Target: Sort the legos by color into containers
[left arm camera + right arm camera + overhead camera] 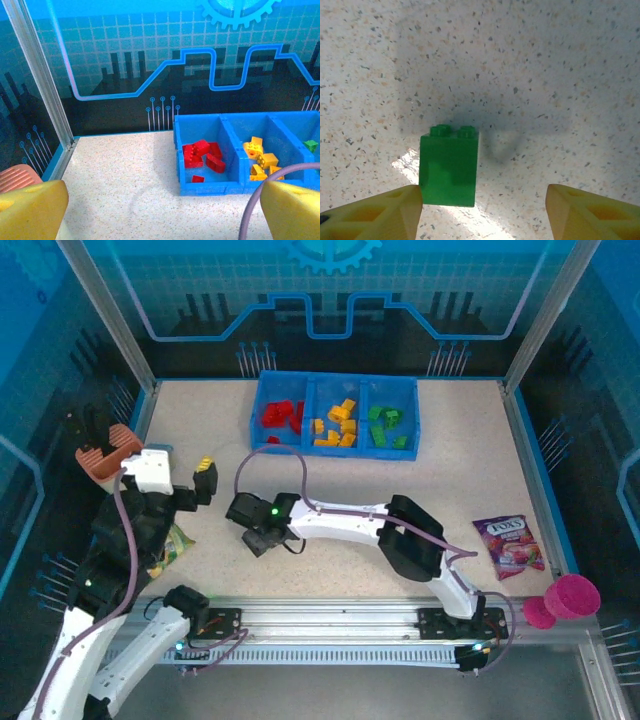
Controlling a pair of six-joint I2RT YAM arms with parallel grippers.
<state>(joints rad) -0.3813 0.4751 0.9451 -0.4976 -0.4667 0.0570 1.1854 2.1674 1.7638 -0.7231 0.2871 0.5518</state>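
Speckled pale tabletop [450,470], matt and flat, fenced by aluminium posts with glossy blue printed panels behind. Far centre, close to the back edge: shallow blue plastic tray [333,378] of 3 square compartments side by side, with red legos [282,418] in the left compartment, yellow-orange legos [336,426] in the middle, green legos [388,426] in the right. Wide bare surface between tray and arms, more of it right of centre. Near the right edge, crinkly purple snack packet [510,543]; at the near right corner, magenta cup [570,597]. At the left edge, ribbed beige-and-pink holder [108,452]; nearer, under the left arm, another shiny packet [177,543]. Left gripper [205,475] raised at the left, facing the tray, yellow wedge fingers [32,210] spread wide with nothing between them. Right gripper [482,210] stretched across to centre-left of the table, low over 1 loose green brick [449,167]: boxy, smooth-sided, 2 studs on its far end, lying on the surface. Jaws parted, not pinching. Fingertip [395,210] on the left of the wrist view at the brick's near left corner, touching or just beside, cannot tell which; opposite fingertip well apart, bare table between.
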